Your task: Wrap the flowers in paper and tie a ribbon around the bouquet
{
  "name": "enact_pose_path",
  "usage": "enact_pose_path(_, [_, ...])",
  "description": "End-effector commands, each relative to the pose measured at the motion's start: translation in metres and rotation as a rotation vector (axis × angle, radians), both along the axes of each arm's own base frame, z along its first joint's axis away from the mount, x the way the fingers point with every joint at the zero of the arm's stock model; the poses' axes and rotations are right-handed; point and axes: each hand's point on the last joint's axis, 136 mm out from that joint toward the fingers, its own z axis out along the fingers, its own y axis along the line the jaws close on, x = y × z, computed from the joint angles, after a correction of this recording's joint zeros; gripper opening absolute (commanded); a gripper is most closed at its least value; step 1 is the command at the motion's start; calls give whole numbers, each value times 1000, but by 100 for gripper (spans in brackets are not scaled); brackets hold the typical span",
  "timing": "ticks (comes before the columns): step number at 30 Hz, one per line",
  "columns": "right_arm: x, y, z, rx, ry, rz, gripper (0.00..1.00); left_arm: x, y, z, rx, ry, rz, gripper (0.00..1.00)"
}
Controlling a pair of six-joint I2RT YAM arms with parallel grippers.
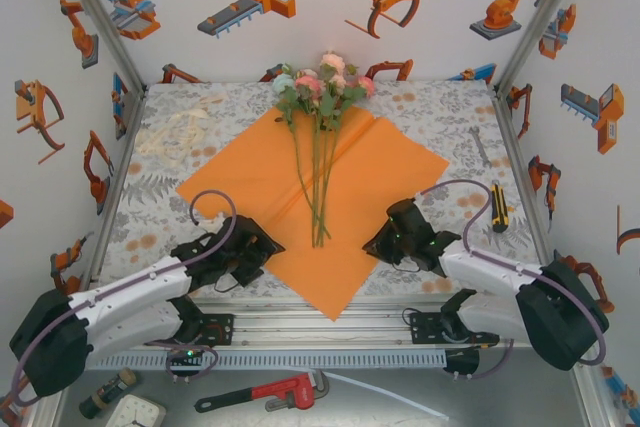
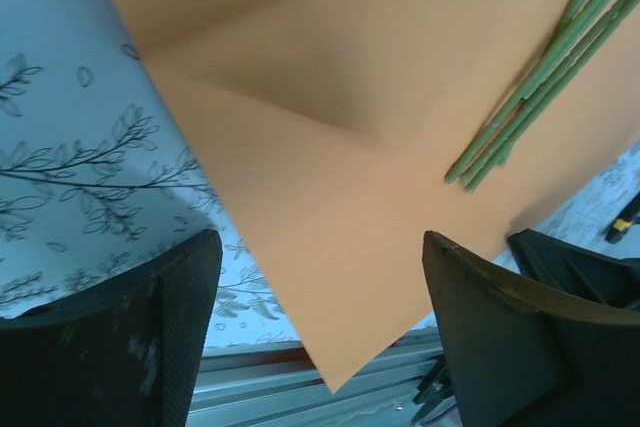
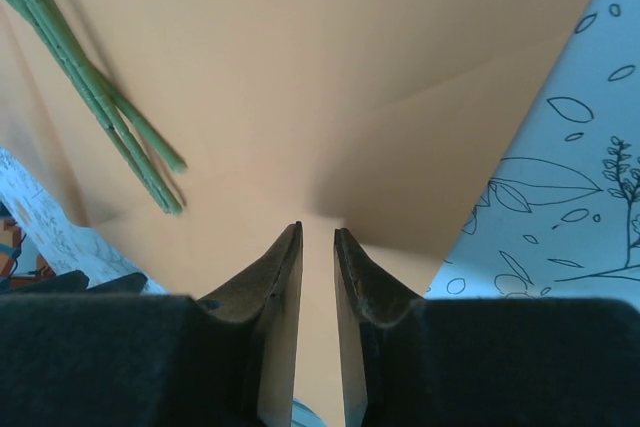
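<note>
A grey-and-orange floral-print cloth (image 1: 440, 112) covers the table. On it, at about two o'clock, lies a small silver spanner (image 1: 481, 147), slanted. Just below it, near three o'clock, a yellow-and-black tool (image 1: 498, 209) — too small to name more closely — lies beside the right aluminium rail (image 1: 521, 162). Off the cloth at six o'clock, a red pipe wrench (image 1: 262, 393) rests on the grey ledge, with a thin white tube (image 1: 385, 397) just beside its jaw end. At seven o'clock sit a dark cylindrical item (image 1: 105, 394) and a white dial-faced object (image 1: 135, 413). The white walls (image 1: 300, 37) carry orange robot stickers — at nine, twelve and three o'clock.
</note>
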Motion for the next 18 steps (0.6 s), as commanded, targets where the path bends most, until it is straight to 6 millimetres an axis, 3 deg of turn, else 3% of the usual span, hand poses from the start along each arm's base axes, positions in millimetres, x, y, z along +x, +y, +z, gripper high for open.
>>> enact_pose_path(1, [5,1,7,11,-23,-22,24,-9,9,-25,64,64,10,70])
enact_pose_path(12, [10,-9,34,-143,-96,94,46,3,2,-10,19,14,33,39])
enact_pose_path(18, [-3,-24,29,-210,-49,118,51,12,-8,-3,-7,-5,29,20])
